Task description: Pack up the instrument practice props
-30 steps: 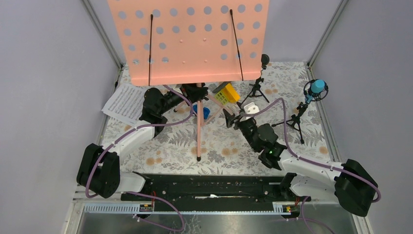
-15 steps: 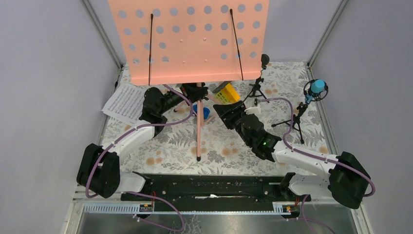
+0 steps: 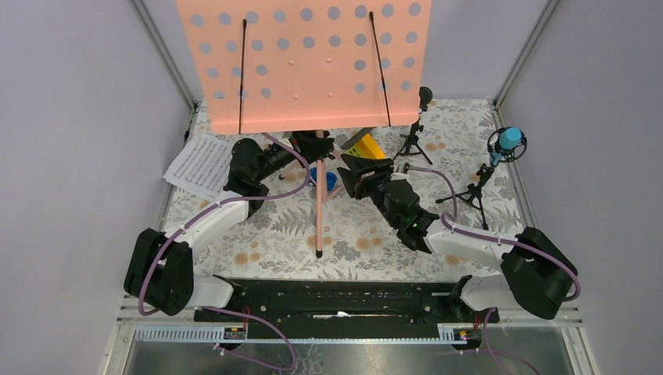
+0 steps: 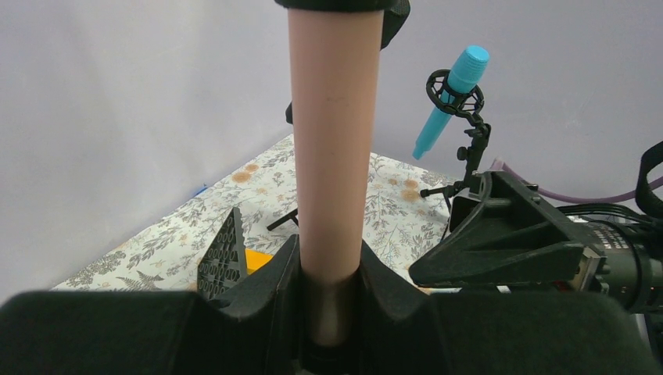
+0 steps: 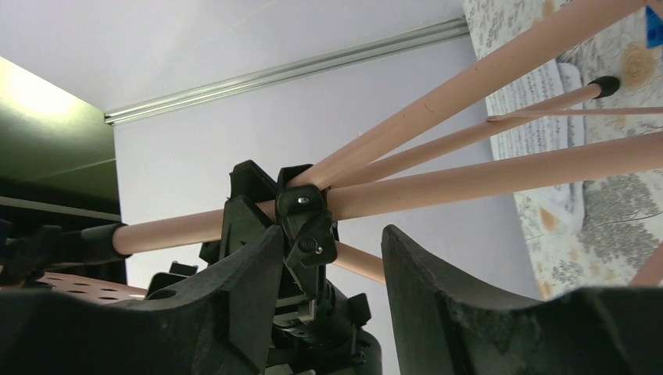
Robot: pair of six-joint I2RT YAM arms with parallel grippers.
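Step, by the look of it: folding pink perforated music stand with tripod legs (image 3: 301, 62), upright on floral cloth (image 3: 367, 244). Left gripper (image 4: 332, 277) clamped on its pink pole (image 4: 335, 141). Right gripper (image 5: 328, 273) jaws apart, flanking black leg hub (image 5: 307, 223). Next probably: pinch hub squarely, collapse legs.

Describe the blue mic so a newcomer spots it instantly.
Start at the big pink perforated music stand at the back of the floral-covered table, then look toward the table's right edge. There the blue mic sits in a black ring mount on a small black tripod; the black mic nearer the stand is all black.
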